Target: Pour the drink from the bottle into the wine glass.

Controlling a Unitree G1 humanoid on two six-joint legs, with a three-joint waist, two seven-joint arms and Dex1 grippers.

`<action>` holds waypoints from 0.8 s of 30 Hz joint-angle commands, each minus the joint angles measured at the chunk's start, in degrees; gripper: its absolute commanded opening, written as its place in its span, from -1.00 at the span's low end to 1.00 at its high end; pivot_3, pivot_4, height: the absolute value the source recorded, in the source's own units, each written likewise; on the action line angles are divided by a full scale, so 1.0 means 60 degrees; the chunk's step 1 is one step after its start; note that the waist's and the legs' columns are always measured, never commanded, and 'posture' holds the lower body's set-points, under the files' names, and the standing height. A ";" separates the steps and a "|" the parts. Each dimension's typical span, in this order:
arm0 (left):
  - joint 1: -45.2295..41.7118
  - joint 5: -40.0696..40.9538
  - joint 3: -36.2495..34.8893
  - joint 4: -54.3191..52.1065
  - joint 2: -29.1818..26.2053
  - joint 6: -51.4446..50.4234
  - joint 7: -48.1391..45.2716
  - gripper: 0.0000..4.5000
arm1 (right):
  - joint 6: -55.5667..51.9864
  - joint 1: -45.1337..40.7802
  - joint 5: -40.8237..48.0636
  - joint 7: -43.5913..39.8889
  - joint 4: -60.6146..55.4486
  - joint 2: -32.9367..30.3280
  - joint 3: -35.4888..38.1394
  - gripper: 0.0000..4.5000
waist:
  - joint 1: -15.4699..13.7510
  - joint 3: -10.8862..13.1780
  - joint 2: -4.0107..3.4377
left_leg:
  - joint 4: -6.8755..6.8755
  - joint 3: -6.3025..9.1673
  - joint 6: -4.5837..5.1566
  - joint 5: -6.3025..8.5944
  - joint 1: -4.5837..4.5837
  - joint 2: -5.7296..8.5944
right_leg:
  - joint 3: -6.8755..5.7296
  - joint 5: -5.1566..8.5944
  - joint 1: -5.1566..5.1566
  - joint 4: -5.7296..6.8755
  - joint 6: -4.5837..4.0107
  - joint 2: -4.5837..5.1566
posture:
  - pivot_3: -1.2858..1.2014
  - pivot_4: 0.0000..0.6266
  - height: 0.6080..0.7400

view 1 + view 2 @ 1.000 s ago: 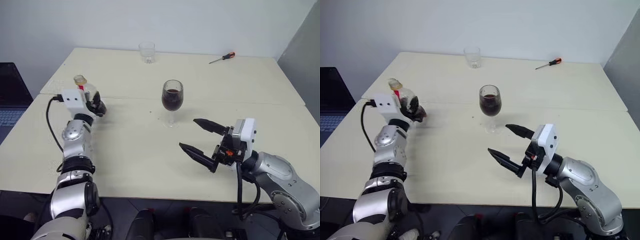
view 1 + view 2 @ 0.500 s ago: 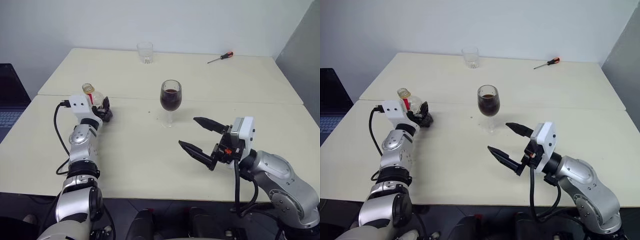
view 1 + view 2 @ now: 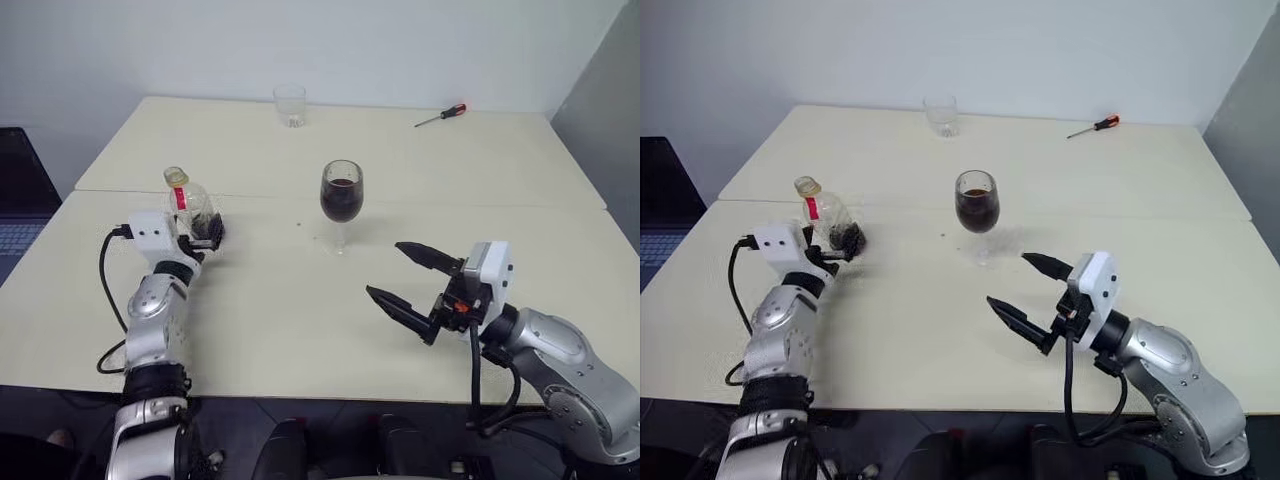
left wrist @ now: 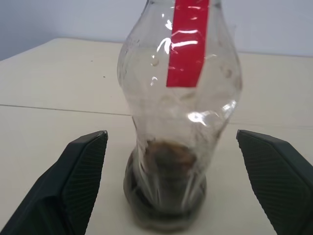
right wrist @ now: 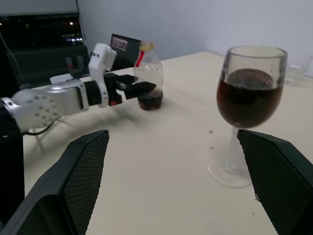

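We see bottle (image 3: 192,209) upright on tabletop (image 3: 270,300), left side, nearly empty, dark dregs at base. Left pincer (image 4: 173,183) spread wide, fingers either side of bottle, not touching. Wine glass (image 3: 341,203) mid-tabletop holds dark drink (image 5: 249,97), bowl partly full. Right pincer (image 3: 413,283) gapes wide, empty, near glass foot.

The wine glass (image 3: 341,205) stands upright mid-worktop (image 3: 280,310) and is the main obstacle. Left of the glass, the bottle (image 3: 194,208) stands between the spread fingers of the left end effector (image 4: 171,183), with gaps on both sides. Near and right of the glass, the right end effector (image 3: 410,280) hovers open. Behind the glass stand a tumbler (image 3: 290,105) and a screwdriver (image 3: 443,115), well apart. Bare worktop lies between glass and bottle.
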State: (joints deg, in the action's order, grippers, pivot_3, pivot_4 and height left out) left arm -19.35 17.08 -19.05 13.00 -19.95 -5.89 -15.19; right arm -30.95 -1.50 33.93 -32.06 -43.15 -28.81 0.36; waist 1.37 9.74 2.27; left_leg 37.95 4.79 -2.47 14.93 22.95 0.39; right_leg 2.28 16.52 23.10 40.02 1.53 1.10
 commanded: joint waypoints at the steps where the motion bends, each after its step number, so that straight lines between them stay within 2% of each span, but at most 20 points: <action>1: 0.0588 0.0389 -0.0012 -0.1847 0.0153 -0.0744 0.0279 0.99 | 0.0225 0.0359 0.0158 0.0055 -0.0591 -0.0152 0.0504 1.00 | -0.0003 0.0000 0.0000 | 0.0000 -0.0001 0.0000 0.0000 -0.0001 0.0000 | 0.0001 0.0000 -0.0003 0.0000 0.0000 0.0001 | 0.03 -0.52 1.00; 8: 0.2178 0.0809 0.0202 -0.4103 0.0761 -0.2144 0.0704 0.99 | 0.0326 0.1387 0.0104 0.0143 -0.0794 -0.0328 0.1156 1.00 | -0.0004 -0.0004 -0.0006 | -0.0003 -0.0003 0.0001 0.0001 -0.0012 -0.0002 | 0.0004 0.0000 -0.0015 -0.0005 0.0000 -0.0002 | 0.03 -0.52 1.00; 12: 0.3329 0.0831 0.0841 -0.5446 0.1339 -0.2822 0.0974 0.99 | 0.0224 0.1966 -0.0315 0.1218 -0.0656 0.0172 0.1625 1.00 | -0.0011 -0.0012 -0.0020 | -0.0007 0.0002 -0.0001 0.0004 -0.0029 0.0000 | 0.0008 0.0002 -0.0058 -0.0034 0.0001 0.0002 | 0.03 -0.52 1.00; 17: 0.4030 0.0614 0.1557 -0.6242 0.1782 -0.3250 0.1258 0.99 | -0.0150 0.2403 -0.1213 0.2844 -0.0542 0.0934 0.1637 1.00 | -0.0023 -0.0022 -0.0041 | -0.0012 0.0005 0.0000 0.0005 -0.0079 -0.0001 | 0.0000 0.0004 -0.0133 -0.0059 0.0001 -0.0004 | 0.03 -0.52 1.00; 24: 0.4434 0.0289 0.2026 -0.6698 0.1795 -0.3742 0.1566 0.99 | -0.0522 0.2796 -0.2181 0.4565 -0.0301 0.2054 0.1664 1.00 | -0.0021 -0.0051 -0.0092 | -0.0027 -0.0009 0.0001 0.0008 -0.0098 0.0001 | 0.0006 0.0006 -0.0154 -0.0086 0.0003 -0.0007 | 0.03 -0.52 1.00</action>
State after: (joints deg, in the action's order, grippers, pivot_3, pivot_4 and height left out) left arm 7.29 19.22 -6.93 -24.20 -8.94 -28.43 -6.14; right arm -34.18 15.23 21.66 -6.78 -44.12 -17.24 9.32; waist 1.24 9.44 1.72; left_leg 37.79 4.74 -2.46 14.98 22.36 0.40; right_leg 2.32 16.55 22.18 39.49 1.55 1.05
